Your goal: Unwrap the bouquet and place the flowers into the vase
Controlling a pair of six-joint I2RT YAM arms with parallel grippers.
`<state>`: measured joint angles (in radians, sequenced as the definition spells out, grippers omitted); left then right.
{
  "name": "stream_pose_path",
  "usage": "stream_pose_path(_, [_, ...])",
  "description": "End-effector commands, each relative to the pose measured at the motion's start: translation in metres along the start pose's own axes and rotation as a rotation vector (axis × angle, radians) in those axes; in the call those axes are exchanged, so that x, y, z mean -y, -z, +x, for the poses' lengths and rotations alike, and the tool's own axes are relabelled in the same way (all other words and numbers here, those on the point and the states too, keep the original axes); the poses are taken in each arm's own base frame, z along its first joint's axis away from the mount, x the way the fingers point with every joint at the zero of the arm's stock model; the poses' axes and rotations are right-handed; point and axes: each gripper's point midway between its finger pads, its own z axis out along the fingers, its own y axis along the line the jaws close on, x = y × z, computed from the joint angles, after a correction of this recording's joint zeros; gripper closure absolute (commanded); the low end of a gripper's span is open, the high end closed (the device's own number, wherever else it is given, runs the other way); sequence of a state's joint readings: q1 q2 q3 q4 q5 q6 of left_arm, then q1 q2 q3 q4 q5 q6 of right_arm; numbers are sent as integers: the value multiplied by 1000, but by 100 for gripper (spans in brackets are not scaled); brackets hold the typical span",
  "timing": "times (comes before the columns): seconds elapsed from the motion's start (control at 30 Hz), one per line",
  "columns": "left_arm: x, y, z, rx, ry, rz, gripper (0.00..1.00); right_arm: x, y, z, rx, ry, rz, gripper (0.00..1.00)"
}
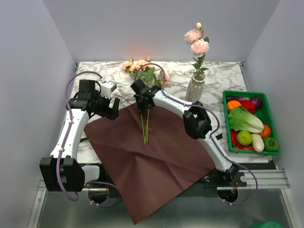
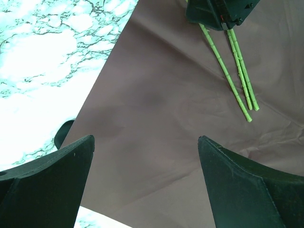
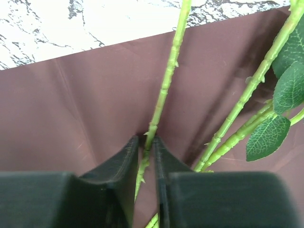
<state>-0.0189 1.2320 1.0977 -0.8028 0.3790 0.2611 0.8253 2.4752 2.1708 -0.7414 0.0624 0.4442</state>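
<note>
Nearest, across the front of the bench (image 1: pixel 223 76) and drooping over its near edge: the dark red paper (image 1: pixel 142 161), opened out to one large square, matte, soft, crossed by fold creases. Above its left part, on the left arm (image 1: pixel 71 128): left jaws spread wide, empty, only paper beneath.

Mid-sheet: thin green stems (image 1: pixel 145 126), knobbly and faintly thorned, long axis running near to far, cut ends toward the arms, heads away. At their upper reach, on the right arm (image 1: pixel 171 100): right jaws almost pressed together, pinching a single stem (image 3: pixel 164 90) crosswise. Just beside on the right, lying free: the other stems (image 3: pixel 247 99) and their toothed leaves (image 3: pixel 268 137).

Farther back, by the rear edge: pink-peach blooms (image 1: pixel 135 65), ruffled, bunched with foliage. To the right of the right jaws and a little farther off: the vase (image 1: pixel 195 88), slim, clear glass, upright, holding two roses (image 1: pixel 195 40). Off to the far right: a green crate (image 1: pixel 244 93) of vegetables.

Judged next: a lift by the right arm, the nearer one to the vase, then tipping the stem upright, cut end down, into a narrow mouth partly taken.
</note>
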Motion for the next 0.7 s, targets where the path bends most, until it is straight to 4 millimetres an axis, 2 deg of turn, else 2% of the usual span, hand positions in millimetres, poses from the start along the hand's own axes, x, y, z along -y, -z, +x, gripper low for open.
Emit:
stream_pose_path(0.0, [4, 7, -4, 25, -19, 15, 1, 4, -8, 25, -58, -3, 25, 88])
stream_pose_path(0.07, [3, 7, -6, 28, -22, 12, 1, 5, 1, 16, -25, -4, 30, 98])
stream_pose_path(0.23, [3, 9, -6, 26, -23, 12, 1, 6, 35, -15, 102, 5, 40, 99])
stream_pose_path(0.27, [3, 10, -7, 27, -23, 12, 1, 2, 59, -32, 161, 11, 25, 99])
stream_pose_path(0.33, [4, 12, -9, 28, -23, 15, 1, 0, 81, -54, 255, 10, 16, 99])
stream_pose_path(0.37, [5, 13, -10, 31, -24, 20, 1, -2, 105, -67, 312, 11, -1, 99])
stream_pose_path(0.47, [8, 19, -17, 50, -28, 31, 1, -7, 149, -100, 440, 39, -12, 99])
stream_pose_path(0.5, [8, 20, -18, 51, -25, 33, 1, -9, 175, -113, 499, 40, -25, 99])
stream_pose_path(0.57, [9, 21, -22, 59, -28, 34, 1, -14, 207, -135, 600, 48, -50, 99])
stream_pose_path(0.6, [8, 21, -22, 57, -25, 36, 1, -16, 239, -147, 671, 65, -65, 99])
stream_pose_path(0.67, [9, 20, -22, 51, -22, 41, 1, -18, 276, -165, 778, 89, -79, 99])
